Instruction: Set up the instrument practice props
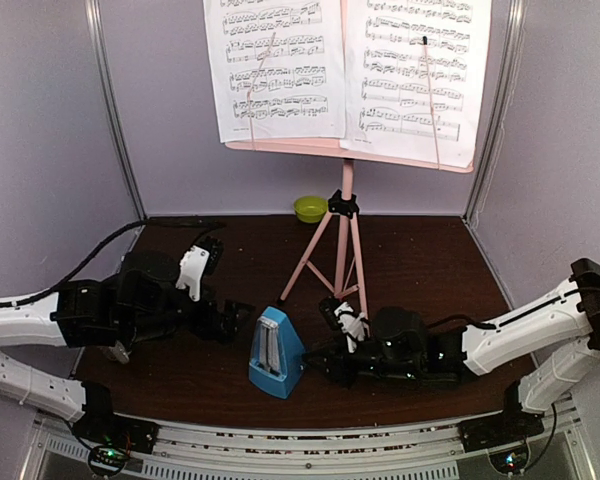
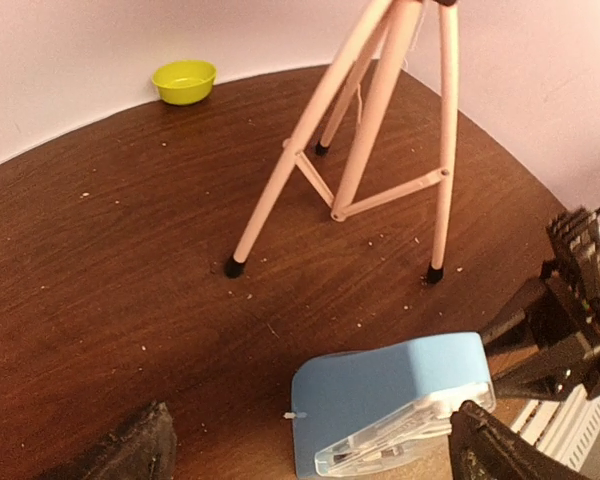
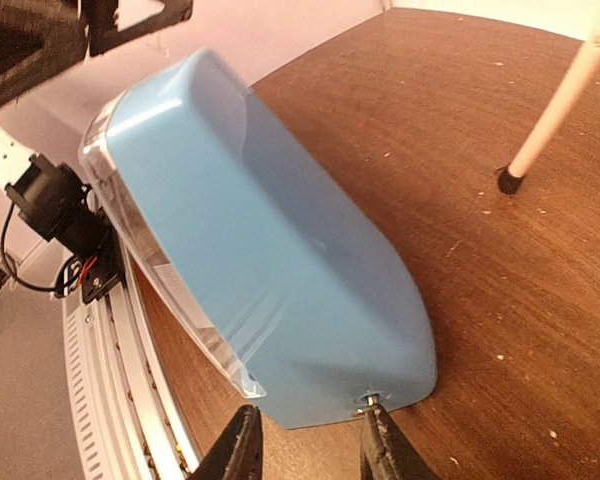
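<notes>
The pink music stand (image 1: 344, 235) rises at the back middle of the table on its tripod legs (image 2: 378, 110). Two sheet-music pages (image 1: 276, 66) (image 1: 418, 72) rest side by side on its desk. The blue metronome (image 1: 277, 352) with a clear cover stands upright near the front edge. My left gripper (image 1: 234, 322) is just left of it, open wide, with the metronome (image 2: 392, 400) beyond its fingertips (image 2: 130, 452) and close to the right one. My right gripper (image 1: 330, 362) is low on the metronome's right. Its jaws (image 3: 310, 445) are apart at the metronome's (image 3: 260, 260) lower edge, and one fingertip (image 3: 380, 440) touches a small metal stub.
A lime-green bowl (image 1: 310, 208) sits at the back wall behind the stand. The same bowl (image 2: 184, 81) shows far off in the left wrist view. One stand leg foot (image 3: 509, 181) lands right of the metronome. Grey walls close in both sides.
</notes>
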Tool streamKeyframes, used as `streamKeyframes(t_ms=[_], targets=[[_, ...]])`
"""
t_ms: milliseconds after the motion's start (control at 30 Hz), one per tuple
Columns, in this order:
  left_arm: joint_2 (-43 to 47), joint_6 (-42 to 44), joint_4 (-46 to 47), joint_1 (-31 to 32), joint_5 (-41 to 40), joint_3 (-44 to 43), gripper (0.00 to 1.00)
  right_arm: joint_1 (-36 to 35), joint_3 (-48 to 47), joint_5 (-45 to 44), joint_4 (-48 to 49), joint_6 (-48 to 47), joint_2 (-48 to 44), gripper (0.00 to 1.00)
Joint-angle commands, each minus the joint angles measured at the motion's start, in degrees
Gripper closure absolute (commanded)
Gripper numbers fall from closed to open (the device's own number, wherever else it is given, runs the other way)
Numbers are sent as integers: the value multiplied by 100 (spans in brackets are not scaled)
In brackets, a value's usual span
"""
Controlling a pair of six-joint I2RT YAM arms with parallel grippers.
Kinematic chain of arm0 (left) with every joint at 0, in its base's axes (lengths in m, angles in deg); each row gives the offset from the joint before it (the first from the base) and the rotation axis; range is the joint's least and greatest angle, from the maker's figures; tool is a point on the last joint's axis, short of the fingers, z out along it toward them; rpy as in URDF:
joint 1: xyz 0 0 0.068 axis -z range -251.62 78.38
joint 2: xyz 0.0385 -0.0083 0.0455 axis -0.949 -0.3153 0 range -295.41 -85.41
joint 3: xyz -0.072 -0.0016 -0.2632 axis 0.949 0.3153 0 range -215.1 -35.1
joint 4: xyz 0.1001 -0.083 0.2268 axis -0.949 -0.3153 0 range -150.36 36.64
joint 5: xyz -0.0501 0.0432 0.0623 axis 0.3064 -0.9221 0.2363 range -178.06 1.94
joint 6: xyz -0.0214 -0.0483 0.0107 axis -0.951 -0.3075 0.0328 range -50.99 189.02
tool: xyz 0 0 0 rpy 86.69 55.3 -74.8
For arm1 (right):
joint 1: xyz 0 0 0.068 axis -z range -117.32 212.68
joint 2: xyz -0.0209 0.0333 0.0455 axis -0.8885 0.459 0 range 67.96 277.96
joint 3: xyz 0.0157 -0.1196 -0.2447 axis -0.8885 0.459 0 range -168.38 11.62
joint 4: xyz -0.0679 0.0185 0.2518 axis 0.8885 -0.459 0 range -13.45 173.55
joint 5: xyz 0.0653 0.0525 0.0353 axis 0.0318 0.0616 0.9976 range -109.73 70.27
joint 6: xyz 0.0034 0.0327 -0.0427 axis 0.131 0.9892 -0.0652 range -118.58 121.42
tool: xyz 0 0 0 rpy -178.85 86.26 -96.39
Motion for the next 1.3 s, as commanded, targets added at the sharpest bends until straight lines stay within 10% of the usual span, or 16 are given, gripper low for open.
streamKeyframes(t_ms=[0, 433, 733, 1033, 1267], targets=[[-293, 278, 187, 246, 194, -197, 2, 75, 389, -773, -26, 136, -568, 62], [-1393, 82, 659, 784, -348, -622, 2, 111, 526, -1637, -562, 209, -1006, 37], [-1936, -655, 758, 753, -1074, -562, 2, 116, 396, -2860, -1130, 209, -1362, 1], [-2596, -469, 1035, 645, -550, -768, 8, 119, 736, -2883, -915, 274, -1542, 0], [-2903, -578, 794, 583, -698, -1035, 31, 117, 597, -2514, -1075, 706, -1188, 0]])
